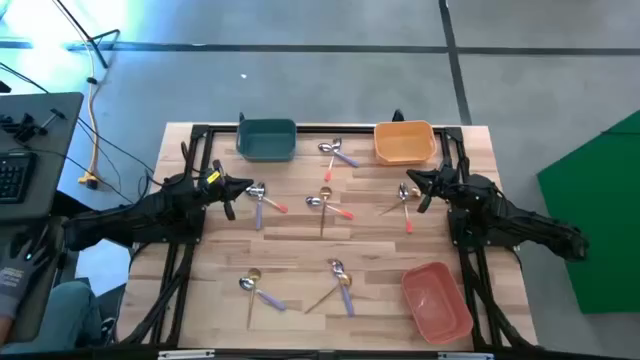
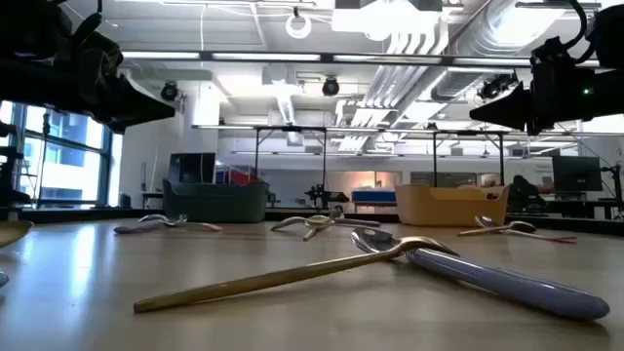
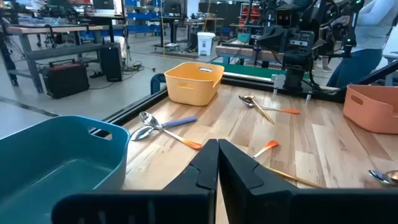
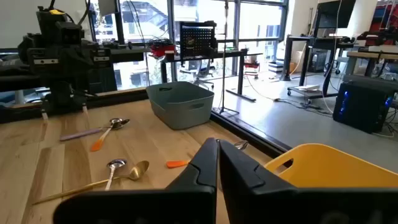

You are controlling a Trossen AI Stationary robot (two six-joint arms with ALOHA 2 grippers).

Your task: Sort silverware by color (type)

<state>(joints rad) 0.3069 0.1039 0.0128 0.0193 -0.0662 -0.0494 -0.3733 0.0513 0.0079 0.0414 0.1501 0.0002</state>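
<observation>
Gold spoon (image 2: pixel 292 275) nearest; three bins (image 1: pixel 266 139); left end effector (image 1: pixel 247 187), right end effector (image 1: pixel 405 189) both closed, empty

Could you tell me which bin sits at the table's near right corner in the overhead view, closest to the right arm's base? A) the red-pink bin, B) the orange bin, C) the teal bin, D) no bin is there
A: in the high view the red-pink bin lies at the lower right of the table, while the teal bin and the orange bin stand along the far edge.
</observation>
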